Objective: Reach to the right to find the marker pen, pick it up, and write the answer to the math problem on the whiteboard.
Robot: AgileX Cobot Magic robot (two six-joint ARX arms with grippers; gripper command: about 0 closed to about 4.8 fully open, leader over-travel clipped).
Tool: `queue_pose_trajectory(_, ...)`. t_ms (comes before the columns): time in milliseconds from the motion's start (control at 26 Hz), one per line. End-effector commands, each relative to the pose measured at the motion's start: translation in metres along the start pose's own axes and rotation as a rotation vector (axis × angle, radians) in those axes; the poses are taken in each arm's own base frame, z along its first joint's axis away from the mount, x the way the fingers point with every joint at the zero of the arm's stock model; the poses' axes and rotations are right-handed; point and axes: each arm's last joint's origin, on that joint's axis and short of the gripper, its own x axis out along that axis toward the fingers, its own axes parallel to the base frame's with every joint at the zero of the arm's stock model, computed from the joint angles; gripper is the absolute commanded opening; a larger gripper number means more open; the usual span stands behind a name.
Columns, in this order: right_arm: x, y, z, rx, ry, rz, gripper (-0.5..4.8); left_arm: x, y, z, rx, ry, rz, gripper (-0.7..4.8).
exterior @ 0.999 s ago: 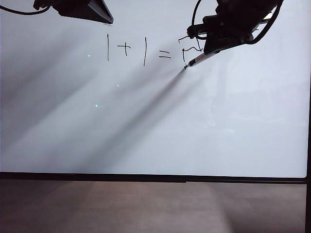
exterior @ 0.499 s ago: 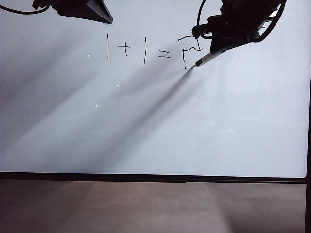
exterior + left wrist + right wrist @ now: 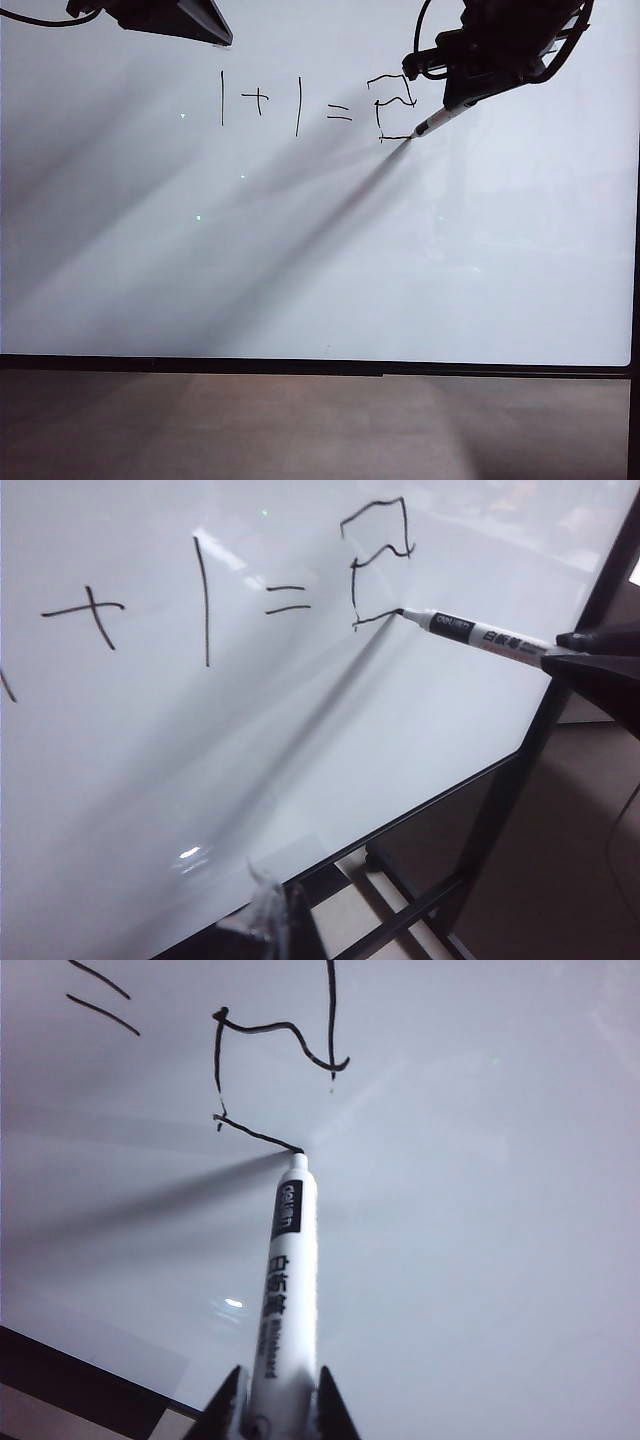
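Mostly cropped: right hand point(image 3: 270, 1405) clamps marker pen point(image 3: 283, 1290), tip on whiteboard point(image 3: 300, 280); left hand point(image 3: 205, 25) shut on nothing.

Glossy whiteboard point(image 3: 300, 280) — smooth plastic marker pen point(image 3: 283, 1300), matt black frame point(image 3: 200, 363).

Probably a lab: framed whiteboard point(image 3: 320, 280) on brown floor point(image 3: 300, 425).

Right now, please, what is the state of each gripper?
Left gripper: at the whiteboard's upper left, holding nothing visible; fully shut.
Right gripper: shut on the marker pen, tip on the board.
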Motion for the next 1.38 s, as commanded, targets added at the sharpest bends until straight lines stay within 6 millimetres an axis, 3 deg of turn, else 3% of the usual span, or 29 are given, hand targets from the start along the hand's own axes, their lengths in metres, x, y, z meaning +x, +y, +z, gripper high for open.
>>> queue_pose_trajectory(38,-0.002,-0.004,0.004,0.009,-0.021,-0.047,-0.07,-0.001,0.0,0.001,0.001,-0.007,-0.006,-0.05)
queue_pose_trajectory(499,-0.002,-0.004,0.004,0.006,-0.011,-0.044,-0.07,-0.002,0.0,0.002,0.001,-0.008,-0.006,-0.06)
queue_pose_trajectory(691,-0.014,-0.009,0.013,0.022,-0.053,-0.046,-0.07,-0.004,0.0,0.002,0.002,-0.008,-0.006,-0.05)
queue_pose_trajectory(999,-0.076,-0.017,0.042,0.061,-0.167,0.01,-0.07,-0.017,-0.001,0.009,0.001,-0.042,-0.005,-0.06)
queue_pose_trajectory(1191,-0.129,-0.025,0.049,0.14,-0.182,0.002,-0.07,-0.036,-0.002,0.019,0.003,-0.095,-0.004,-0.05)
queue_pose_trajectory(1383,-0.187,-0.045,0.048,0.213,-0.234,-0.083,-0.07,-0.061,-0.003,0.027,0.007,-0.146,-0.002,-0.05)
